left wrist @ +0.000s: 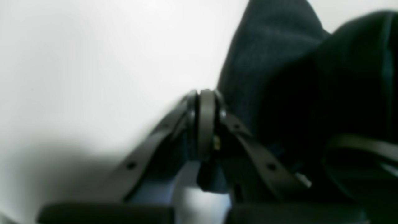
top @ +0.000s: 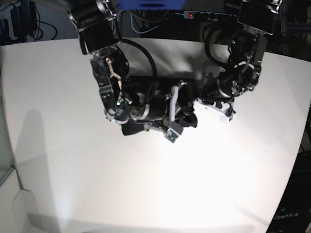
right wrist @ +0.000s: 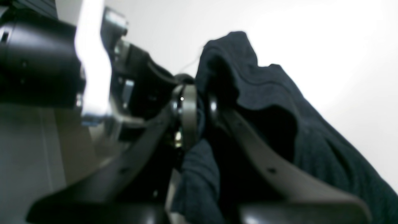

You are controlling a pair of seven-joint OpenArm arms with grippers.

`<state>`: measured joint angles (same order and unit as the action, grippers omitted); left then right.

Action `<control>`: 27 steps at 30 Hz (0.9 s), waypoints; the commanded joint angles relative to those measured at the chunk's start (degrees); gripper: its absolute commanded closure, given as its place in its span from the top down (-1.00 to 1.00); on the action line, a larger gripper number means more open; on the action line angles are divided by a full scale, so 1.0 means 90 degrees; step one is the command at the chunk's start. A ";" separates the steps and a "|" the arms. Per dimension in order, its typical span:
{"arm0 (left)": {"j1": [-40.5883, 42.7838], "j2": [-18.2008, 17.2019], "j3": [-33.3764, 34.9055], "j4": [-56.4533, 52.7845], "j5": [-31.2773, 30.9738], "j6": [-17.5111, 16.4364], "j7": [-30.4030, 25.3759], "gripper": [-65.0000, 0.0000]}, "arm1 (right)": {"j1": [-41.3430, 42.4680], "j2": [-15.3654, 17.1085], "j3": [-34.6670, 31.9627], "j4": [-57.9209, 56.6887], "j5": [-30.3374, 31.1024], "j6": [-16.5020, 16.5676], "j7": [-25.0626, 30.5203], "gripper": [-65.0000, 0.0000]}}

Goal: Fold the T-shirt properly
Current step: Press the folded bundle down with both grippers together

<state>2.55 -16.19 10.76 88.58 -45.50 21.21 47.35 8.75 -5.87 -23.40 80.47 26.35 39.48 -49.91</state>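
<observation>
Both grippers — left gripper [left wrist: 205, 102], right gripper [right wrist: 196, 104] — pinch the T-shirt [right wrist: 311, 146].

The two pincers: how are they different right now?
The left pincer is pressed fully shut with the black T-shirt bunched beside its tip, while the right pincer has cloth squeezed between its fingers. In the base view, the right pincer sits on the picture's left side and the left pincer on its right. Both are closed, dark, and close together over the white table.
</observation>
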 commanded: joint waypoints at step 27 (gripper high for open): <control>0.0709 -0.0649 -0.0039 0.0908 -0.0059 -0.0027 0.0008 -0.97 | 0.0283 0.0081 -0.0687 0.0910 0.0252 0.0057 0.0168 0.35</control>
<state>9.10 -21.28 10.70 96.01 -45.87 21.28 48.01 9.93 -4.29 -29.32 87.33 27.03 38.94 -50.30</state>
